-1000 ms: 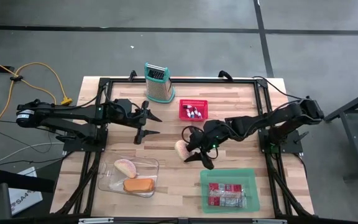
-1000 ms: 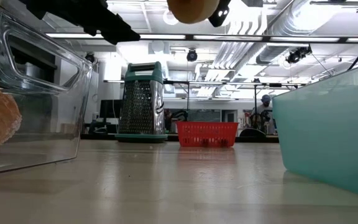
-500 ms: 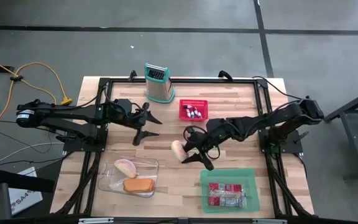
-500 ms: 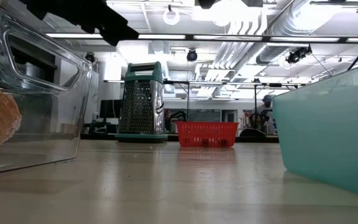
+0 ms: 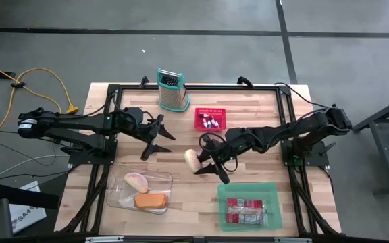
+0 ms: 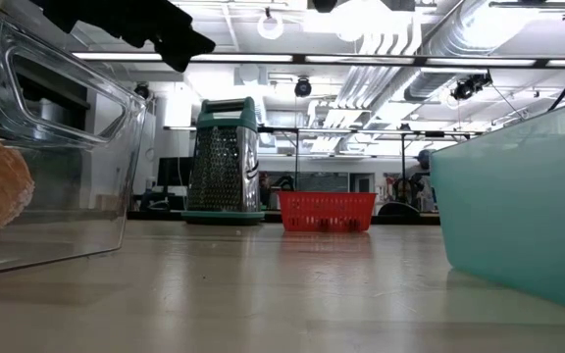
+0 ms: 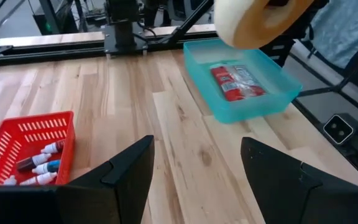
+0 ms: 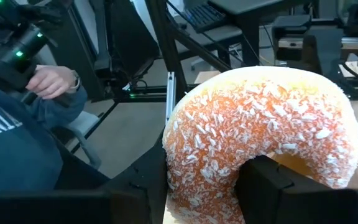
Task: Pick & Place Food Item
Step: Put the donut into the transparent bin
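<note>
A sugar-coated doughnut (image 5: 194,160) hangs in the air over the middle of the table, with my right gripper (image 5: 203,161) shut on it. It fills the right wrist view (image 8: 260,134) and shows at the top of the left wrist view (image 7: 257,18). My left gripper (image 5: 159,140) stands open in the air to the doughnut's left, with nothing between its fingers (image 7: 126,168). A clear container (image 5: 140,191) near the front left holds two other pieces of food. My right gripper has one finger (image 8: 272,186) in the doughnut's hole and the other (image 8: 135,199) outside the ring, pinching the ring's near part (image 8: 204,180) between them. The fingers come nearly level from the table's right. The doughnut stands on edge, lifted clear of the table.
A teal bin (image 5: 270,202) with a red packet stands at the front right, right of the doughnut. A red basket (image 5: 210,119) with small bottles and a metal grater (image 5: 170,89) stand farther back. A person sits beyond the table (image 8: 17,137).
My right gripper has tipped up and lifted the doughnut a little higher, out of the top of the low view, and a little toward the table's left. My left gripper has swung slightly, its fingers moving a little toward the table's front.
</note>
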Robot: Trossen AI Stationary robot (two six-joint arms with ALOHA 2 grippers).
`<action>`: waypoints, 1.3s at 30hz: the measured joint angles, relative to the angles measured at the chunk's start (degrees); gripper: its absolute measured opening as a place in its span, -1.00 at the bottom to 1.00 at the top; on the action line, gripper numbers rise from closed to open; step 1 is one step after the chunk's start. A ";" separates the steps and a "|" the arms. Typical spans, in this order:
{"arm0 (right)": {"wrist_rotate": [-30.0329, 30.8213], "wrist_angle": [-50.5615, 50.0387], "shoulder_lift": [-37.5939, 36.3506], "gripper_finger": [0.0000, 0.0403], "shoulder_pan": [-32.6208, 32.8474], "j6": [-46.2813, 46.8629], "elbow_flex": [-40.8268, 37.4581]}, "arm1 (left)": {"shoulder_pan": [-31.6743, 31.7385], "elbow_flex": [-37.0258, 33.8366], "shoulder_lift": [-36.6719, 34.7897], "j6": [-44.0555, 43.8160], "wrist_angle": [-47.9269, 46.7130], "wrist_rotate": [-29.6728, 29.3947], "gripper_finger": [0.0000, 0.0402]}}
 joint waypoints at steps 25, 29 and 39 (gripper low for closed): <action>-4.27 3.69 0.21 -0.28 0.24 2.02 -0.07 | -0.81 0.00 0.00 -0.11 7.26 12.79 0.16; -8.50 7.73 2.73 -0.28 0.27 2.07 -0.14 | -1.48 0.00 0.00 -3.96 8.64 12.74 0.16; -13.15 20.36 9.77 -0.28 -0.44 4.91 -0.11 | -4.67 0.00 0.00 1.31 10.24 13.20 0.16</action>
